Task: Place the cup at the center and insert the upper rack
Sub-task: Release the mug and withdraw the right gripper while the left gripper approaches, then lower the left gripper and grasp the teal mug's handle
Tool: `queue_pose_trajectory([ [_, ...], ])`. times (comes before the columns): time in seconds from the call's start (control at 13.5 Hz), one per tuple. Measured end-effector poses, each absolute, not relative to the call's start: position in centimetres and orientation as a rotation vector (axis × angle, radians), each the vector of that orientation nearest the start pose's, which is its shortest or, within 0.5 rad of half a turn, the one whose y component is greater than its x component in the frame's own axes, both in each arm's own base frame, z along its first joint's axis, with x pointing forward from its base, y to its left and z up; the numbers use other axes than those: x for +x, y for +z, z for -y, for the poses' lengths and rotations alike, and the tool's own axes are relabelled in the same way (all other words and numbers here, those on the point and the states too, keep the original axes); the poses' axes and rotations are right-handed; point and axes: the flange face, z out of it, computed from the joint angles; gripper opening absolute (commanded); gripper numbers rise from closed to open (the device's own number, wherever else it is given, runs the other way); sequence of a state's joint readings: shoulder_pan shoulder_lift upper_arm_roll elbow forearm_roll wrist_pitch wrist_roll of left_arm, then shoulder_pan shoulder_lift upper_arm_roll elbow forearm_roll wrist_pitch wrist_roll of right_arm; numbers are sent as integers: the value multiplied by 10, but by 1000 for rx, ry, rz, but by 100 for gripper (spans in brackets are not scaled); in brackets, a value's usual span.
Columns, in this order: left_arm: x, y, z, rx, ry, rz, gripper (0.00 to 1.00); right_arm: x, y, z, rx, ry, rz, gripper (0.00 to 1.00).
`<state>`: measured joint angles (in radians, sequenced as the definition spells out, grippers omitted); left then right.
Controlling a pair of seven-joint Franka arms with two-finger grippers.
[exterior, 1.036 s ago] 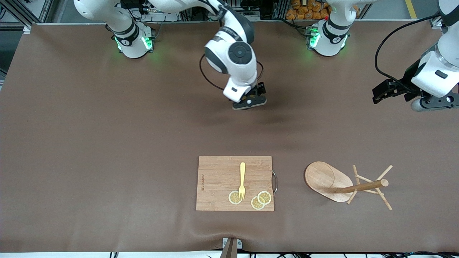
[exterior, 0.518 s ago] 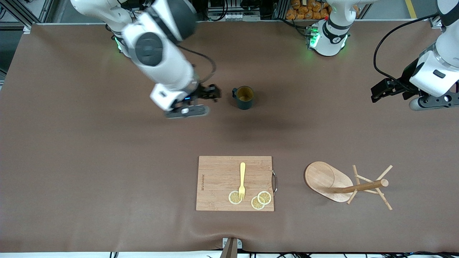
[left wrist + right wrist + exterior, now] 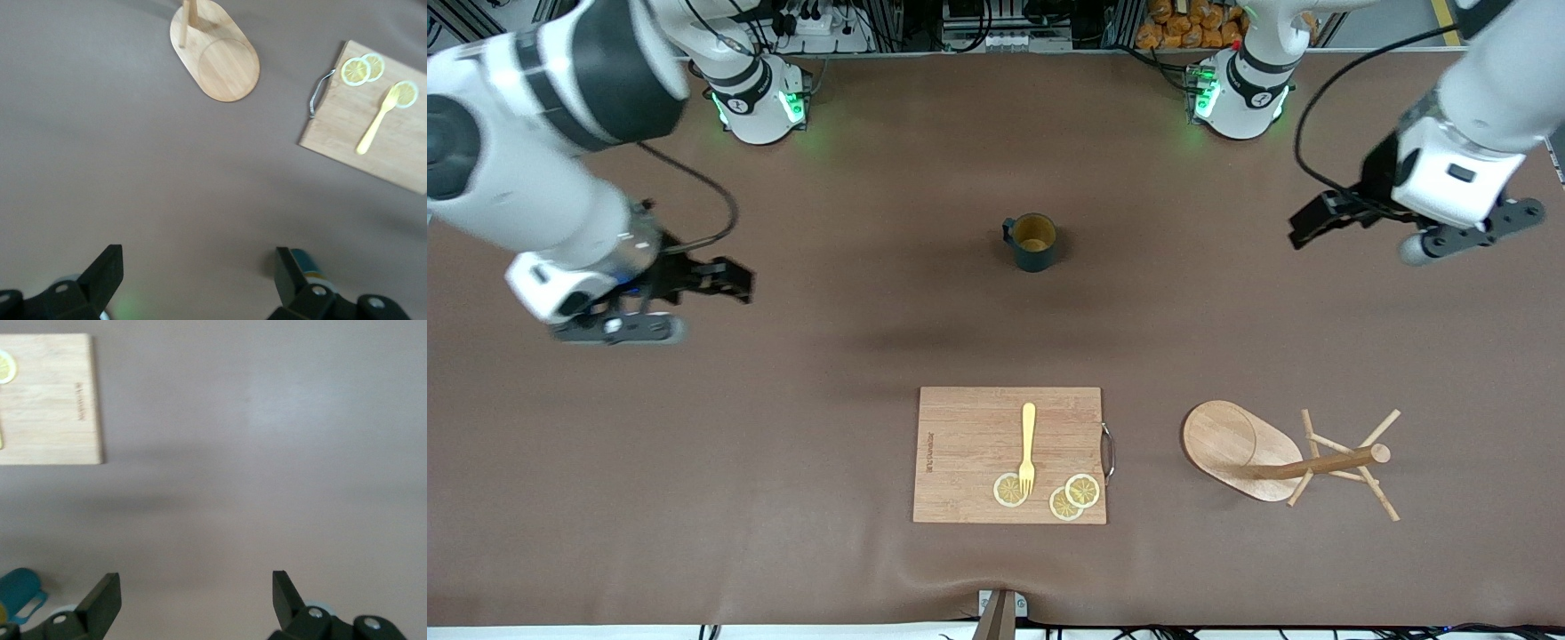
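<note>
Cup [image 3: 1034, 241] stands upright mid-surface, mug tree [image 3: 1285, 455] stands upright nearer the camera; both right hand [image 3: 725, 277] and left hand [image 3: 1316, 222] spread wide, empty, aloft: risk is the thin pegs snagging when grasped.

The cup [image 3: 1032, 241] is dark teal outside with a yellowish-tan inside. It stands on a plain matte brown table cover [image 3: 783, 444]. The cutting board [image 3: 1009, 454], nearer the front camera than the cup, is pale striped bamboo. On it lie a yellow fork [image 3: 1028, 447] and lemon slices [image 3: 1073, 497] — yellow with white rims. Beside the board, the upper rack [image 3: 1280, 453] has a light-wood base and a brown pole.
</note>
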<state>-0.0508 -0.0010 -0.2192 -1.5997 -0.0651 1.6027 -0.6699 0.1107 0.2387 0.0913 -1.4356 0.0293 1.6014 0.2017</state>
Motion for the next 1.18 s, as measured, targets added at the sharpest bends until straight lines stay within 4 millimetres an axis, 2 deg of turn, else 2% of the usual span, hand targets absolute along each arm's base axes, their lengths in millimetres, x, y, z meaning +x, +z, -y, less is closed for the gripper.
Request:
queue_pose_trajectory([
  [0.22,516,617,218,-3089,18,870,100,623,553,-35,-3089,108,41,100],
  [0.37,496,615,262,-3028,-13,964,100,623,556,3,-3087,98,11,100],
  [0.59,459,598,336,-2929,-88,1038,100,621,558,46,-3137,89,65,100],
  [0.74,433,578,383,-2871,-143,1070,100,621,558,57,-3175,90,101,100],
  [1.18,368,517,512,-2740,-273,1140,100,621,549,52,-3178,104,121,100],
])
